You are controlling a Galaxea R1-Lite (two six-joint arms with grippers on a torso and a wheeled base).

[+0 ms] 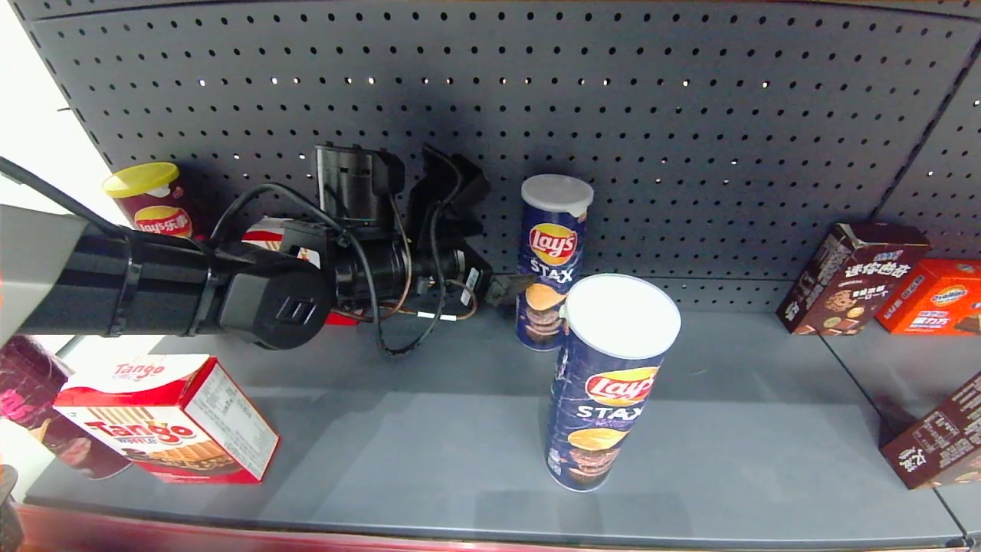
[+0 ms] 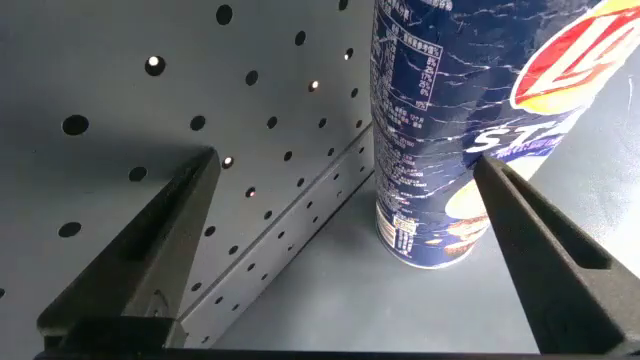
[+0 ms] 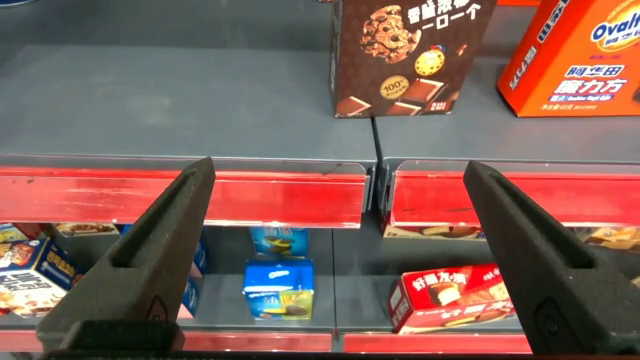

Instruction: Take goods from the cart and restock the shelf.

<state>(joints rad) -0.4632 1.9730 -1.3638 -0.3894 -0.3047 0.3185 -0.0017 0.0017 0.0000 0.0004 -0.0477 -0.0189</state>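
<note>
Head view gives us a rear can [image 1: 553, 261] and front can [image 1: 611, 383] standing on the shelf [image 1: 429, 437]. Our left hand [image 2: 345, 165], spread wide and empty, sits beside the rear can; our right hand [image 3: 335, 170] is spread, empty. We judge restocking unfinished.

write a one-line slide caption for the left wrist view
Open left gripper facing an upright blue chip can that stands on the grey shelf by the pegboard back wall.

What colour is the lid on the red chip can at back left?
The lid is yellow, clearest in the head view.
</note>
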